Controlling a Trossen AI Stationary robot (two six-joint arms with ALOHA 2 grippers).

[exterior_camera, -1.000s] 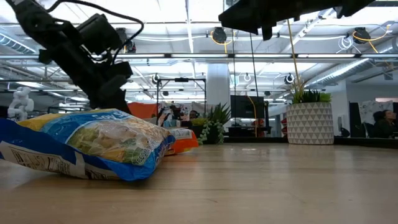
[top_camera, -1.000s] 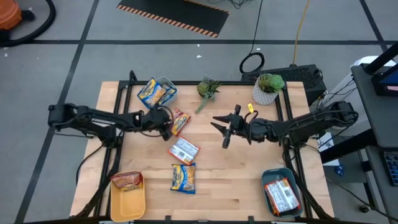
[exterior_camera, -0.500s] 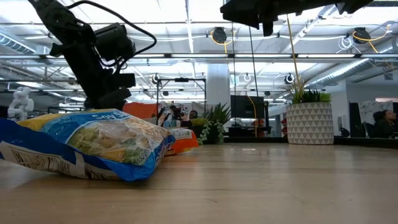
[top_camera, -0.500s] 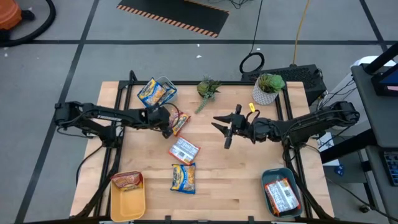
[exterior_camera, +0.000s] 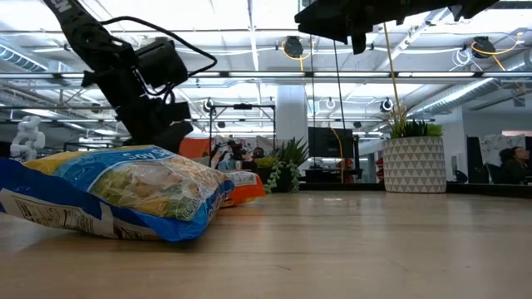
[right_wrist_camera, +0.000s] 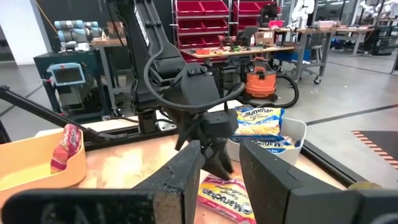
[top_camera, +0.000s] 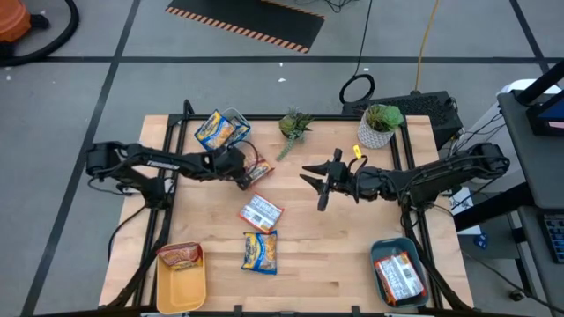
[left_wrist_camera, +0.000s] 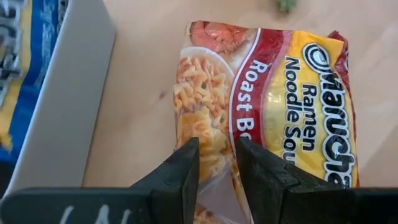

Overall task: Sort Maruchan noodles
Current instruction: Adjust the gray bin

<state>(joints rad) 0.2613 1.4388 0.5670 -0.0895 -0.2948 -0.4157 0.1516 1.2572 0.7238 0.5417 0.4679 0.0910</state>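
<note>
Roast beef ramen packet [left_wrist_camera: 267,106] under left gripper [left_wrist_camera: 216,163], narrowly parted.
Crinkly film may slip or snag; right gripper [top_camera: 319,180], narrowly parted, empty.

Even bright overhead light, soft shadows on surface [top_camera: 335,255]; ceiling strip lights [exterior_camera: 249,17] glare; nearest packet [exterior_camera: 116,195] slightly blurred.

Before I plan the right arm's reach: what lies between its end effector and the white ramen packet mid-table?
Only bare wood tabletop separates the right end effector from the white rectangular plastic ramen packet, in the high view.
</note>
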